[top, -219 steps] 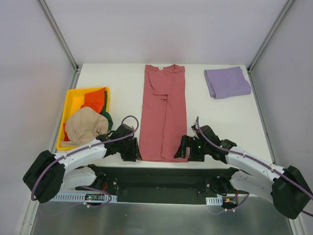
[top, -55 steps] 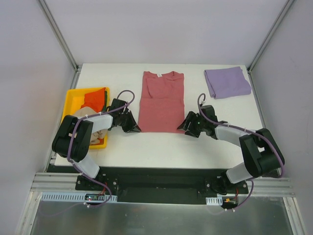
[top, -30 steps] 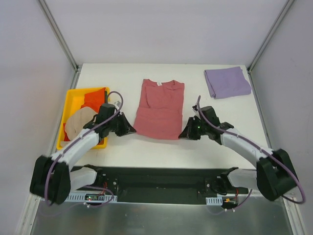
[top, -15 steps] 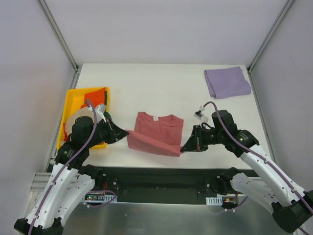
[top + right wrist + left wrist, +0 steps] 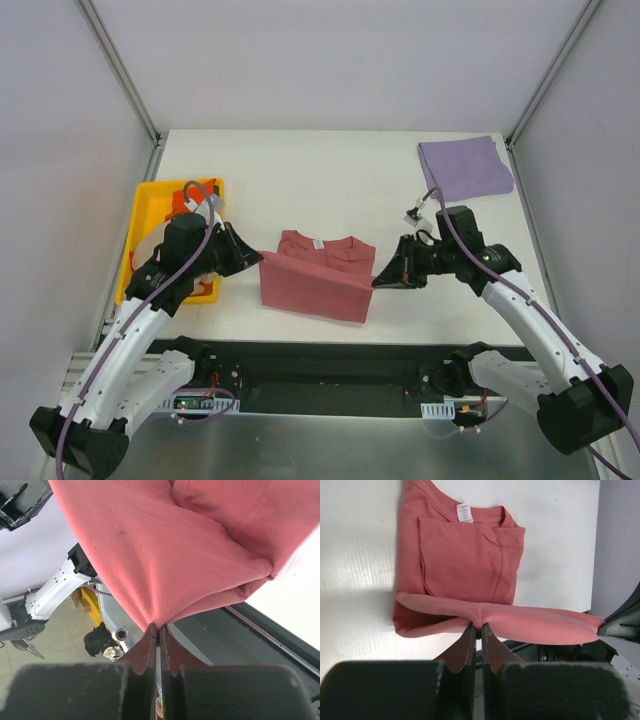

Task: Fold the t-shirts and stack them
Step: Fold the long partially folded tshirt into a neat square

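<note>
A dusty red t-shirt hangs doubled over near the table's front, its collar end resting on the white table. My left gripper is shut on its left fold corner; in the left wrist view the gripper pinches the red cloth. My right gripper is shut on the right corner, and in the right wrist view the gripper clamps the red shirt. A folded lavender t-shirt lies at the back right. Beige and orange t-shirts sit in the bin.
A yellow plastic bin stands at the table's left edge, just behind my left arm. Metal frame posts rise at the back corners. The black base rail runs along the near edge.
Both grippers lifted the shirt's held edge higher and carried it a little toward the back. The red shirt now hangs as a taller fold, its collar end no farther back.
</note>
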